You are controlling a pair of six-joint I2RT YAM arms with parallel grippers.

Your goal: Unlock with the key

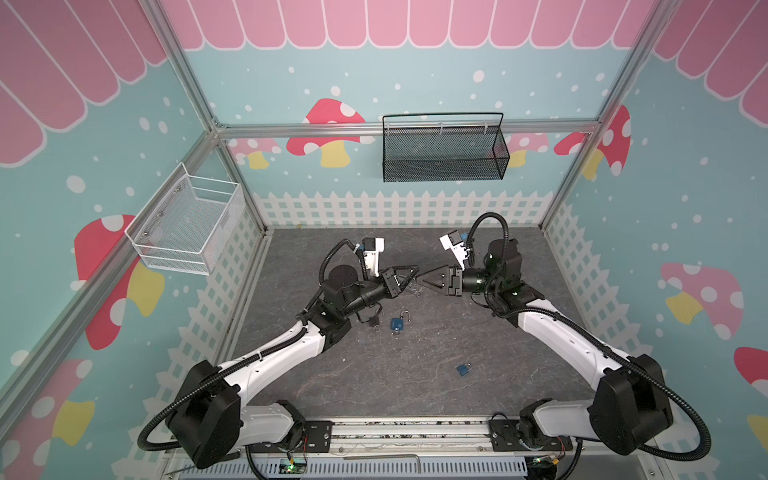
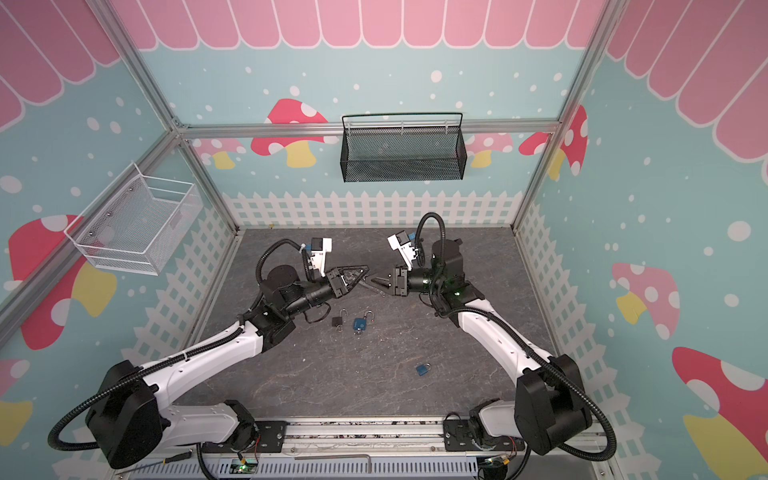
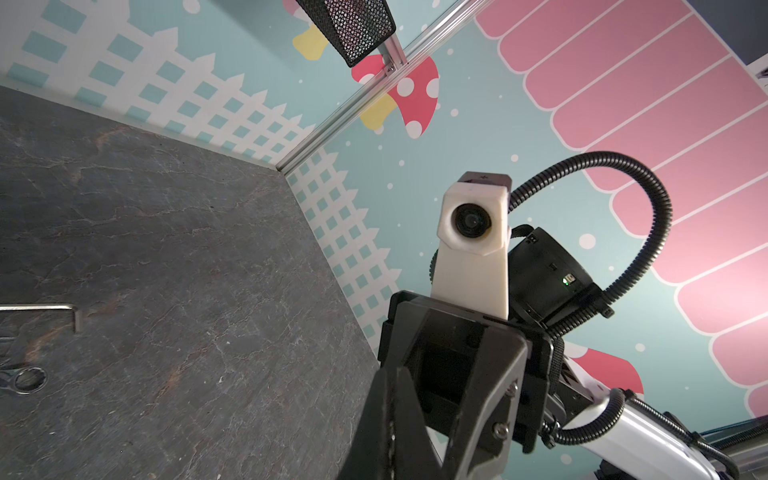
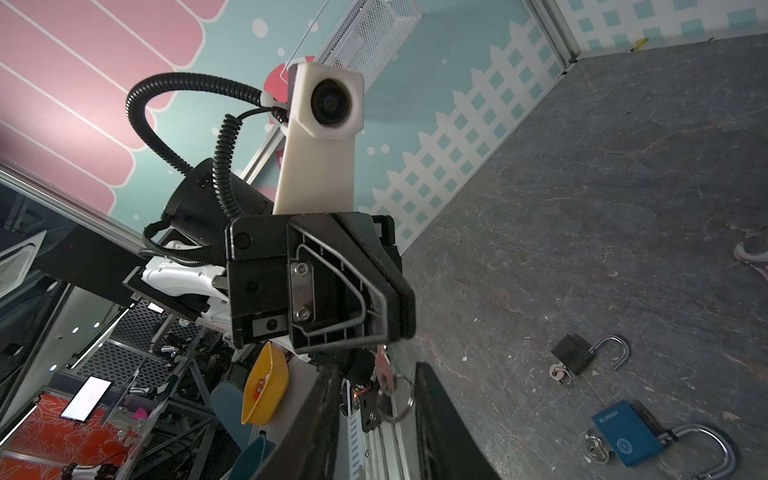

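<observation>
In both top views the left gripper [image 1: 414, 269] and the right gripper [image 1: 420, 277] meet almost tip to tip above the middle of the grey table [image 1: 498, 374]. Whatever sits between the tips is too small to make out there. Nearer the front lie a black padlock [image 2: 337, 320] and, just beside it, a blue padlock [image 1: 398, 324] with its shackle swung open. A second blue padlock [image 1: 463, 369] lies well apart from them, toward the right arm. The left wrist view faces the right gripper head-on, but its fingers [image 3: 490, 395] run off the picture, so the tips are cut off. At the frame's margin a hex key [image 3: 50, 308] and the ring end of a spanner [image 3: 25, 378] are only partly seen. The right wrist view is clearest. The left gripper's jaws are pressed together on the key [image 4: 383, 362], which hangs below the tip with its key ring [image 4: 401, 395]. The right gripper's own fingers [image 4: 440, 419] stand apart on either side of that ring.
</observation>
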